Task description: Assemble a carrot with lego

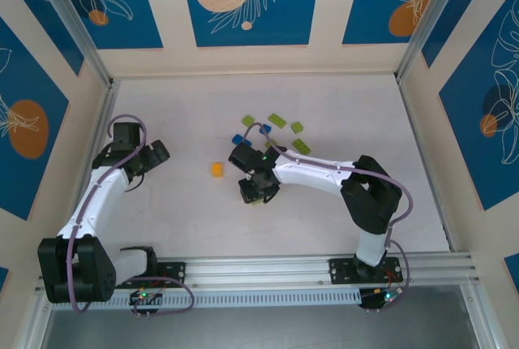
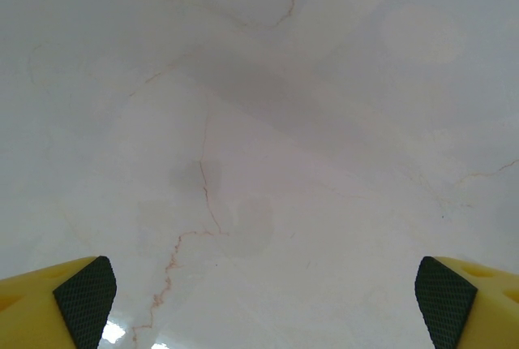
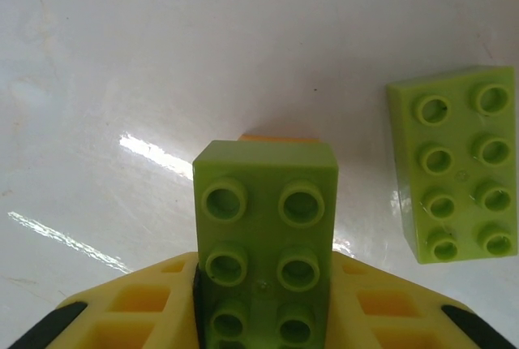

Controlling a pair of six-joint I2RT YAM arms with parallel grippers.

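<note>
Squarely in the right hand [image 3: 263,320]: lime-green studded brick [image 3: 266,219] (orange sliver [image 3: 280,136] behind).

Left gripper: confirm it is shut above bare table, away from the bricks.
Not quite: the left gripper is open, not shut, its fingers spread wide apart, as the left wrist view shows. The rest holds: it is above bare table, away from the bricks.
</note>
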